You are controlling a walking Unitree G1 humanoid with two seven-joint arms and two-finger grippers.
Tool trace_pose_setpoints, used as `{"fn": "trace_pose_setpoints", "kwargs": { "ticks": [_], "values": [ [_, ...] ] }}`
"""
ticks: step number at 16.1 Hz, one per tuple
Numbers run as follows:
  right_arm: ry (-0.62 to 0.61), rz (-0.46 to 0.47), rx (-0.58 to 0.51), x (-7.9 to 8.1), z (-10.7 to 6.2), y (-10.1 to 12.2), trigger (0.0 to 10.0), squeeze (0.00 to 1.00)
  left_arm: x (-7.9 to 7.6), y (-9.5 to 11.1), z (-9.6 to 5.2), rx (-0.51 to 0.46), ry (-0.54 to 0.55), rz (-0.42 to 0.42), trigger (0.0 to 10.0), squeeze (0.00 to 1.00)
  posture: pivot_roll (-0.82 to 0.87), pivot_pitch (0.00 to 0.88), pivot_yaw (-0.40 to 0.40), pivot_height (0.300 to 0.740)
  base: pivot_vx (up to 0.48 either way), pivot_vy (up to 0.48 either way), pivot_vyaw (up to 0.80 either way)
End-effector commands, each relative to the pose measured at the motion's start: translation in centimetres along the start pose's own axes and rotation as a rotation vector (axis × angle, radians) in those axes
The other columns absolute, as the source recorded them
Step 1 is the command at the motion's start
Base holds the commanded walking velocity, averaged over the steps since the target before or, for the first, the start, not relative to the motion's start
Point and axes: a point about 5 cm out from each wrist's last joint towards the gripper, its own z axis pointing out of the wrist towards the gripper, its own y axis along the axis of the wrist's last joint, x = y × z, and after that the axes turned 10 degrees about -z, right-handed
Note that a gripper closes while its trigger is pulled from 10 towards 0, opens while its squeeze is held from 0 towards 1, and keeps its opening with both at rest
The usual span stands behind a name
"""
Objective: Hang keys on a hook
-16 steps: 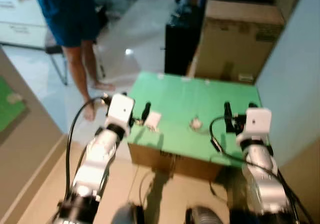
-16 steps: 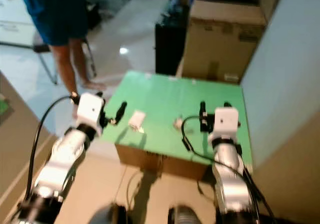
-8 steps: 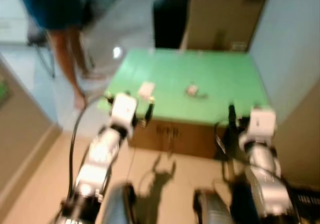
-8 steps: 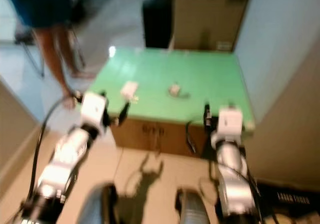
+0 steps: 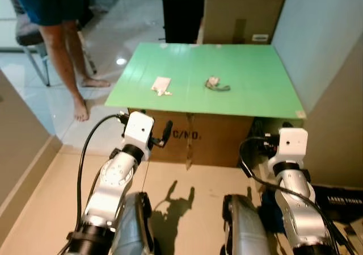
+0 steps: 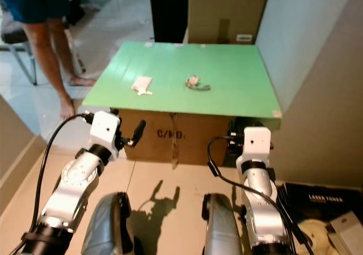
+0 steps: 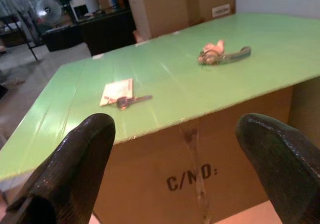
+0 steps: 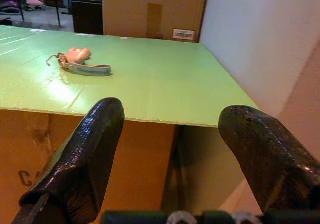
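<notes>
A: Where are the keys?

B: A key (image 7: pixel 129 102) lies on the green tabletop (image 5: pixel 249 84), touching the edge of a small white card (image 5: pixel 161 84), toward the robot's left side of the surface. In the left wrist view it looks like a dark-headed key with a thin shaft pointing away from the card.

A: And the other thing out there?

B: A small keychain (image 5: pixel 216 84) with a pinkish charm and a greenish strap, near the middle of the tabletop and well apart from the card. The right wrist view shows the strap stretched flat beside the charm.

A: What is the tabletop sitting on?

B: A brown cardboard box (image 5: pixel 195 138) with "C/NO." printed on the front. Behind it stand a taller cardboard box (image 5: pixel 241 11) and a black cabinet (image 5: pixel 182 16).

A: What are the hands doing?

B: The left hand (image 5: pixel 160 137) hovers in front of the box, below the tabletop's near edge, its two black fingers (image 7: pixel 70 169) spread wide with nothing between them. The right hand (image 8: pixel 170 159) sits low by the box's right corner, next to the wall; its fingers are also parted wide and empty. Neither touches the tabletop.

A: Anyone around?

B: A person (image 5: pixel 62 33) in dark shorts stands barefoot on the tiled floor off the tabletop's left side, next to a chair (image 5: pixel 31 45).
</notes>
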Motion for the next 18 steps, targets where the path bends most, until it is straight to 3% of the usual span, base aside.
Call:
{"fn": "trace_pose_setpoints", "kwargs": {
  "ticks": [1, 11, 15, 16, 18],
  "values": [
    [-0.001, -0.011, -0.024, -0.1, 0.2, 0.5, 10.0, 0.0, -0.2, 0.6, 0.0, -0.028, 0.0, 0.012, 10.0, 0.0, -0.15, 0.04, 0.038, 0.543, 0.48, 0.0, 0.0],
    [0.003, -0.024, -0.026, -0.2, 0.1, 0.5, 10.0, 0.0, -0.6, 1.1, 0.2, -0.053, -0.017, 0.031, 10.0, 0.0, -0.16, 0.051, 0.035, 0.543, 0.476, 0.0, 0.0],
    [0.002, -0.031, -0.041, -0.1, -0.1, 0.9, 10.0, 0.0, -0.6, 1.7, 0.8, -0.052, -0.015, 0.035, 10.0, 0.0, -0.16, 0.056, 0.037, 0.543, 0.0, 0.0, 0.0],
    [0.0, -0.029, -0.041, -0.1, -0.1, 0.9, 10.0, 0.0, -0.9, 1.6, 1.4, -0.03, -0.014, 0.099, 10.0, 0.0, -0.16, 0.056, 0.037, 0.543, 0.0, 0.0, 0.0],
    [0.0, -0.029, -0.043, -0.1, -0.1, 1.0, 10.0, 0.0, -1.1, 1.5, 2.3, -0.001, -0.011, 0.123, 10.0, 0.0, -0.18, 0.055, 0.039, 0.543, 0.0, 0.0, 0.0]
  ]
}}
